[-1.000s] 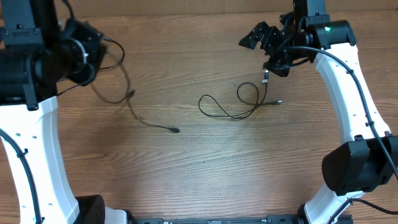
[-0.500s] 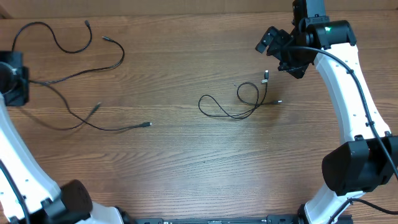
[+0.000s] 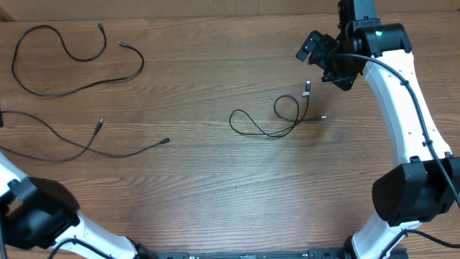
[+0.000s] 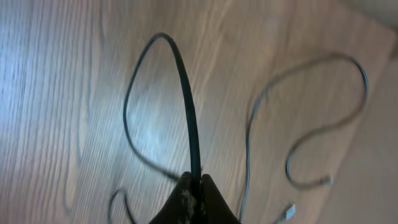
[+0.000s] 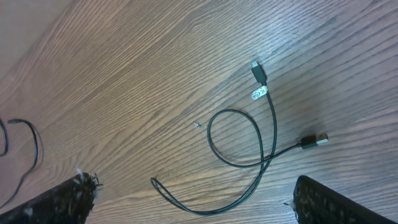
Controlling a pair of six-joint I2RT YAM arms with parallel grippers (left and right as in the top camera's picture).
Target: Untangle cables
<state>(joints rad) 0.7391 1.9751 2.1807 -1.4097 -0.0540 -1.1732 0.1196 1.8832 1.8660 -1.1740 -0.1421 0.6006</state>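
Thin black cables lie in loose curls on the brown, streaky wooden bench, some at the left and a loopy cable with little plugs in the middle. The left jaws are pinched tight on one bendy cable that arches up. The right jaws hang wide apart, holding nothing, near the loopy cable.

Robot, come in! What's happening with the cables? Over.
Left end effector shut on one cable. Right end effector open, near looped cable. Third cable lies apart. Nothing in the way.
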